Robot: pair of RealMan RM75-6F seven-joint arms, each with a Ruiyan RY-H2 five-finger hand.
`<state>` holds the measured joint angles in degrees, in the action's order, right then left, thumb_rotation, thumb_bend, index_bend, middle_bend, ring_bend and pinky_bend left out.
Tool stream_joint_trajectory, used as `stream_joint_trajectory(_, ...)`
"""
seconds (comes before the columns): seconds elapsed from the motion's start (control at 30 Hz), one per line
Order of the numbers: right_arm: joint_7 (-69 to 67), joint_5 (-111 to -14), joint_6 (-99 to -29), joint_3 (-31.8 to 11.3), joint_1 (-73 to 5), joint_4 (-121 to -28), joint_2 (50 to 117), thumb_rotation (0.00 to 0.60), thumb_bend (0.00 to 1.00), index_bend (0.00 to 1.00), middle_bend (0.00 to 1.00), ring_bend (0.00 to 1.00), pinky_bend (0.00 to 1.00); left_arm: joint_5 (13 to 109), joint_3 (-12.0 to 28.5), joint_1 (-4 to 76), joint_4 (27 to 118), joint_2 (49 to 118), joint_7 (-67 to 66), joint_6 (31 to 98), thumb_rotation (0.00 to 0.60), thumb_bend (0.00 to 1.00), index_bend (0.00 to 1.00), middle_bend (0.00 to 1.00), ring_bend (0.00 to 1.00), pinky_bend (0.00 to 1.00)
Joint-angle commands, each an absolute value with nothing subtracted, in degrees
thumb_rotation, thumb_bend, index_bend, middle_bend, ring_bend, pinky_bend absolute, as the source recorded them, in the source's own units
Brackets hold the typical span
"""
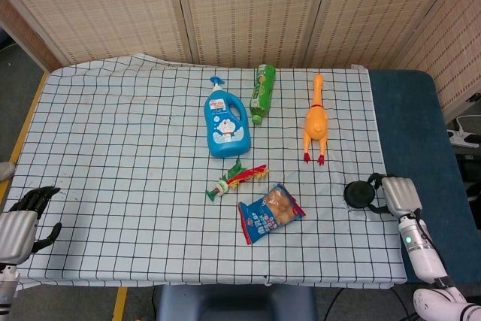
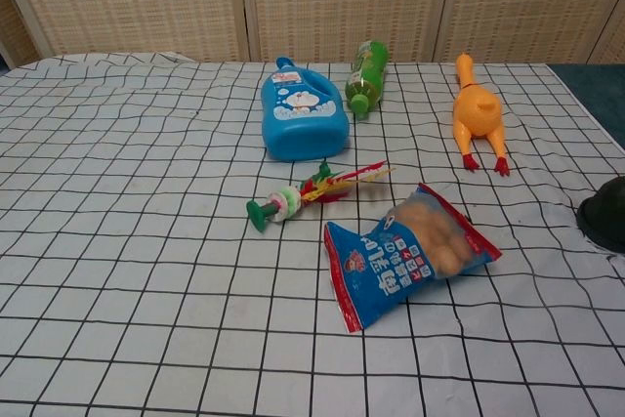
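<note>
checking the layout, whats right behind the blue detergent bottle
Behind the blue detergent bottle there is only checked tablecloth, then the woven screen. A green bottle lies back and to its right. The cloth directly under the bottle is hidden.

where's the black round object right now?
In the head view the black round object lies near the right edge of the checked cloth, against the fingers of the right hand, right of the snack bag.
</note>
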<state>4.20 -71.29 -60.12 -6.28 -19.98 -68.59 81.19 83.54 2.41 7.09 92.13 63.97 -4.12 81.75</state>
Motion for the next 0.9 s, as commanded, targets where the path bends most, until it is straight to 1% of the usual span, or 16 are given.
stream_joint_trajectory(0.03,4.09,-72.02,-61.22,-6.27,-19.78,-68.34,81.46,0.600,0.10,0.54,0.48,0.40,0.53,83.64,2.39,7.11,92.11,63.96,-4.14,81.78,0.600,0.37,0.17,0.15,0.14,0.35)
stream_joint_trajectory(0.13,4.28,-72.94,-63.70,-6.59,-19.32,-68.07,81.74,0.600,0.10,0.55,0.48,0.40,0.53,83.61,2.32,7.12,92.08,64.01,-4.25,81.68,0.600,0.37,0.17,0.15,0.14,0.35)
stream_joint_trajectory(0.3,3.95,-73.46,-64.47,-6.60,-19.05,-68.67,81.34,0.600,0.10,0.55,0.49,0.41,0.53,83.60,2.34,7.17,92.05,64.04,-4.55,81.66,0.600,0.37,0.17,0.15,0.14,0.35)
stream_joint_trajectory(0.5,3.18,-75.36,-67.20,-6.48,-18.34,-70.07,80.61,0.600,0.10,0.56,0.49,0.41,0.53,83.58,2.29,7.19,92.07,64.07,-4.52,81.56,0.600,0.37,0.17,0.15,0.14,0.35)
stream_joint_trajectory(0.77,5.39,-73.57,-66.22,-6.75,-18.14,-70.25,80.29,0.600,0.10,0.56,0.49,0.41,0.53,83.65,2.22,7.22,92.07,64.15,-4.79,81.53,0.600,0.37,0.17,0.15,0.14,0.35)
stream_joint_trajectory(0.8,5.63,-73.40,-65.87,-6.70,-18.21,-70.21,80.29,0.600,0.10,0.54,0.49,0.40,0.53,83.55,2.23,7.23,92.12,64.16,-4.77,81.45,0.600,0.37,0.17,0.15,0.14,0.35)
stream_joint_trajectory(0.87,5.66,-73.53,-65.26,-6.44,-18.37,-70.09,80.27,0.600,0.10,0.48,0.46,0.35,0.53,83.48,2.23,7.25,92.20,64.13,-4.71,81.36,0.600,0.37,0.17,0.15,0.14,0.35)
stream_joint_trajectory(0.9,5.47,-73.72,-65.12,-6.34,-18.44,-69.94,80.31,0.600,0.10,0.43,0.41,0.29,0.53,83.56,2.22,7.27,92.18,64.12,-4.73,81.40,0.600,0.37,0.17,0.15,0.14,0.35)
